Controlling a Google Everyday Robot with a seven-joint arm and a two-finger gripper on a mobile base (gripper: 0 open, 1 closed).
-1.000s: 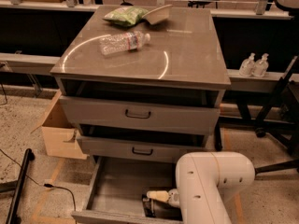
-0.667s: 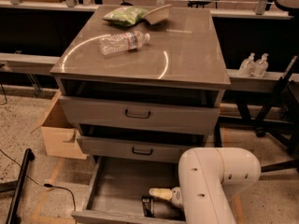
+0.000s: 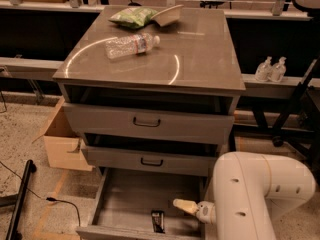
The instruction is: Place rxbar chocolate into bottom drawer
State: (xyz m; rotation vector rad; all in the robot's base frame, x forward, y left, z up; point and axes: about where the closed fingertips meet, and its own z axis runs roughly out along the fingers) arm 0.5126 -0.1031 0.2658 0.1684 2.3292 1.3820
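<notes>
The rxbar chocolate (image 3: 158, 221), a small dark bar with pale markings, lies flat on the floor of the open bottom drawer (image 3: 125, 196), near its front edge and right of the middle. My gripper (image 3: 184, 205), pale and pointing left from the white arm (image 3: 255, 199), hangs over the right side of the drawer. It is just up and to the right of the bar and apart from it.
The two upper drawers (image 3: 147, 121) stand slightly open above. On the cabinet top lie a water bottle (image 3: 131, 45), a green chip bag (image 3: 133, 15) and a tilted bowl (image 3: 168, 15). A cardboard box (image 3: 62, 144) stands at the left, and a black pole (image 3: 20, 199) lies on the floor.
My gripper has drawn a little to the right and up, away from the bar. The bar has stayed at the same spot on the drawer floor.
</notes>
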